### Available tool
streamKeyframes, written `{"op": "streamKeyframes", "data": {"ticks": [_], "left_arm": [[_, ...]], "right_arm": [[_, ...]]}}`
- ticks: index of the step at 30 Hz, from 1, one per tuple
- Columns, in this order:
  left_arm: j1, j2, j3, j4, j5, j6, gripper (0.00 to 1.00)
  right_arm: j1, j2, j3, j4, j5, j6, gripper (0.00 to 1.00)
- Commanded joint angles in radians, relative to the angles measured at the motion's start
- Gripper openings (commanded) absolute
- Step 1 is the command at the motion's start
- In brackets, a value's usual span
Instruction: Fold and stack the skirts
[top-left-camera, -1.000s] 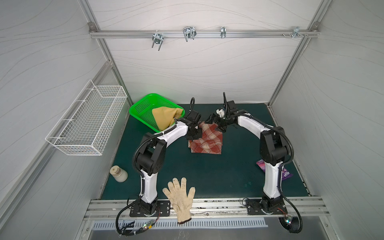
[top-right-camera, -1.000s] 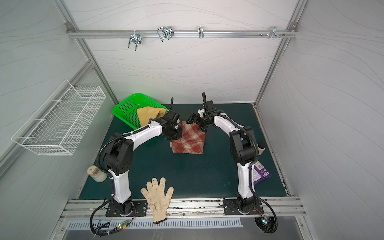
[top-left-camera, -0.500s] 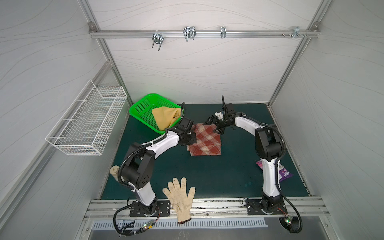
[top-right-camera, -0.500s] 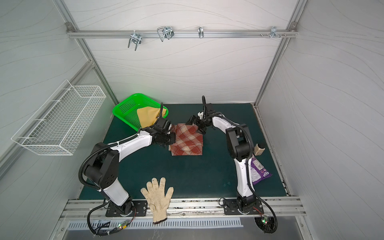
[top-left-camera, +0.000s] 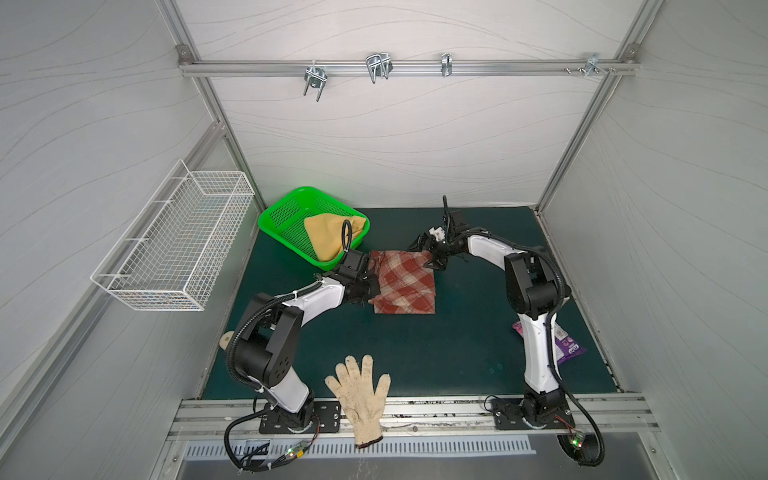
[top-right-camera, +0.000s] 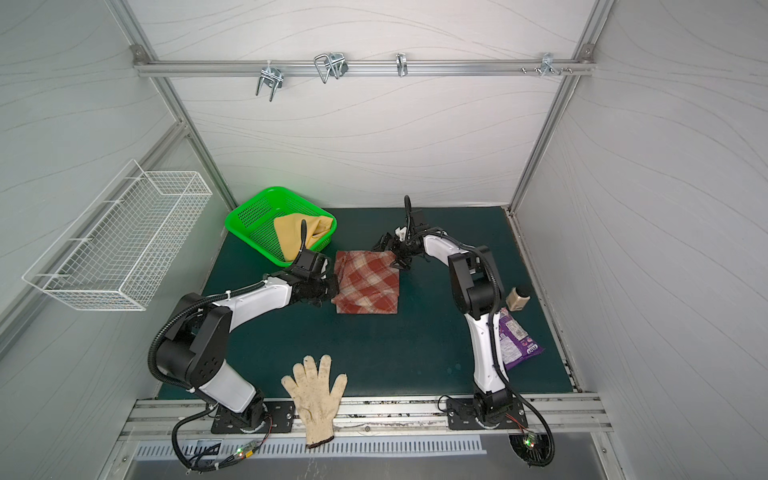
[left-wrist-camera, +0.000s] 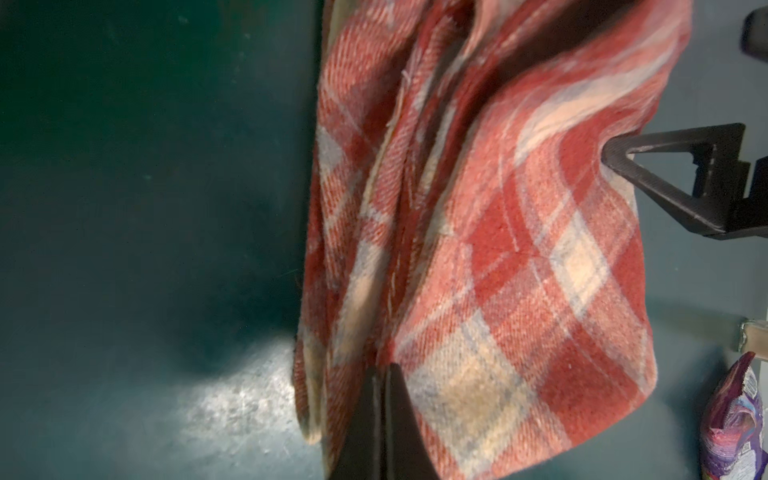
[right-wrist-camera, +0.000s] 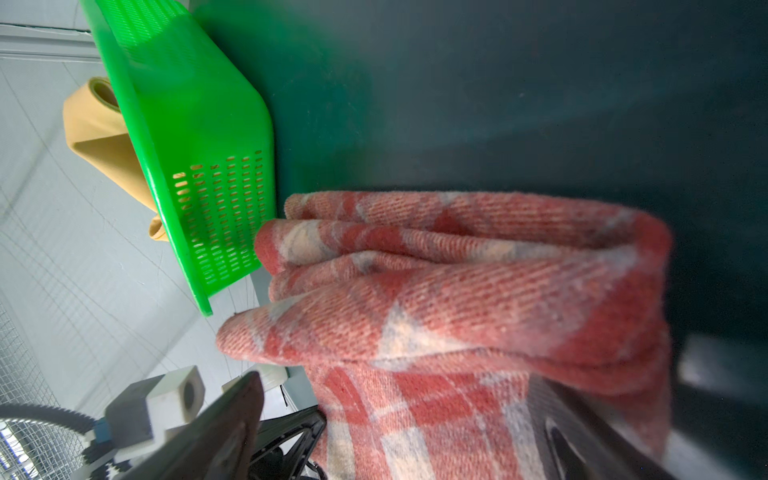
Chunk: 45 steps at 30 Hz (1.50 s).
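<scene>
I see left gripper (left-wrist-camera: 382, 374) pinched shut on the plaid skirt (top-left-camera: 405, 286), right gripper (top-left-camera: 424, 254) wide open at its opposite corner, yellow skirt (top-left-camera: 324, 237) in basket (top-left-camera: 282, 212) just beside it.

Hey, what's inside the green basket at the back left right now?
The mustard-yellow skirt lies bunched in the green basket. The rest of the basket shows bare mesh. Whatever might lie under the skirt is hidden.
</scene>
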<state>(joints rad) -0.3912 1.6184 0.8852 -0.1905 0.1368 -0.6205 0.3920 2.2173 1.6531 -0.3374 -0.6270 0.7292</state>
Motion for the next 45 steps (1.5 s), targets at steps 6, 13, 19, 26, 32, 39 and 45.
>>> {"op": "streamKeyframes", "data": {"ticks": [6, 13, 19, 26, 32, 39, 45], "left_arm": [[0.005, -0.023, -0.059, 0.048, -0.003, -0.025, 0.00], [0.005, -0.043, -0.109, 0.074, -0.010, -0.031, 0.00], [0.005, -0.074, -0.139, 0.071, -0.029, -0.027, 0.00], [0.006, -0.068, -0.143, 0.051, -0.059, -0.007, 0.00], [0.015, -0.060, -0.163, 0.042, -0.090, -0.012, 0.00], [0.038, -0.097, -0.198, 0.016, -0.136, -0.007, 0.00], [0.040, -0.080, -0.198, 0.012, -0.140, 0.005, 0.06]], "right_arm": [[0.006, -0.170, -0.121, 0.096, -0.042, 0.024, 0.99], [0.072, -0.343, -0.341, 0.200, -0.057, 0.025, 0.99], [0.134, -0.355, -0.461, 0.296, -0.046, 0.051, 0.99], [0.157, -0.342, -0.647, 0.451, -0.024, 0.104, 0.99], [0.157, -0.321, -0.784, 0.564, 0.004, 0.135, 0.99], [0.166, -0.284, -0.901, 0.717, 0.013, 0.199, 0.99], [0.198, -0.312, -0.983, 0.768, 0.045, 0.211, 0.99]]}}
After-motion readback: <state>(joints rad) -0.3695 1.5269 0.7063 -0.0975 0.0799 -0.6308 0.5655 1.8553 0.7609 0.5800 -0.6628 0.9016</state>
